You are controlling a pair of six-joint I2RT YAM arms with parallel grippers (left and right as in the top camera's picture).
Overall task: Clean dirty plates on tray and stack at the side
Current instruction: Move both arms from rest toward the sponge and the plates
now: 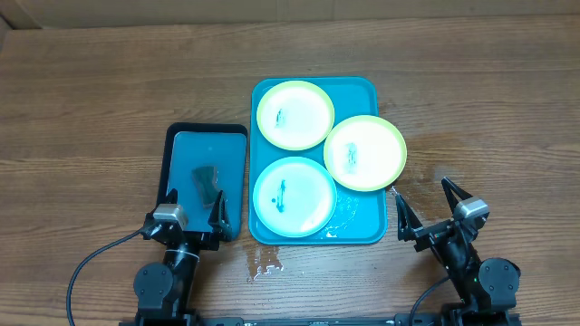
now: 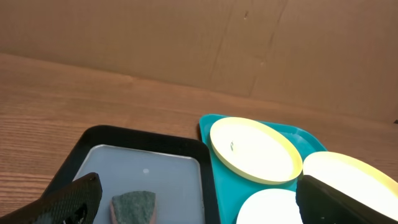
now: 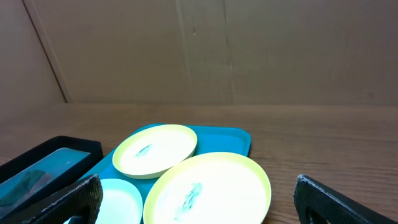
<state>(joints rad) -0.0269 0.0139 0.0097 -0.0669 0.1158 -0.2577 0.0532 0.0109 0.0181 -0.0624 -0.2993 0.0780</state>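
The turquoise tray [image 1: 367, 226] holds three smudged plates: a yellow-green plate [image 1: 295, 114] at the back, a second yellow-green plate [image 1: 364, 152] overhanging the tray's right rim, and a light blue plate [image 1: 295, 196] at the front. My left gripper [image 1: 188, 208] is open over the near end of the smaller black-rimmed tray. My right gripper [image 1: 433, 207] is open and empty over bare table right of the tray's front corner. The left wrist view shows the back plate [image 2: 252, 149]; the right wrist view shows the overhanging plate [image 3: 208, 186] nearest.
A black-rimmed blue tray [image 1: 178, 145] with a dark sponge [image 1: 206, 179] lies left of the turquoise tray. A wet patch [image 1: 263, 263] marks the table in front. A cardboard wall [image 3: 199, 50] stands behind the table.
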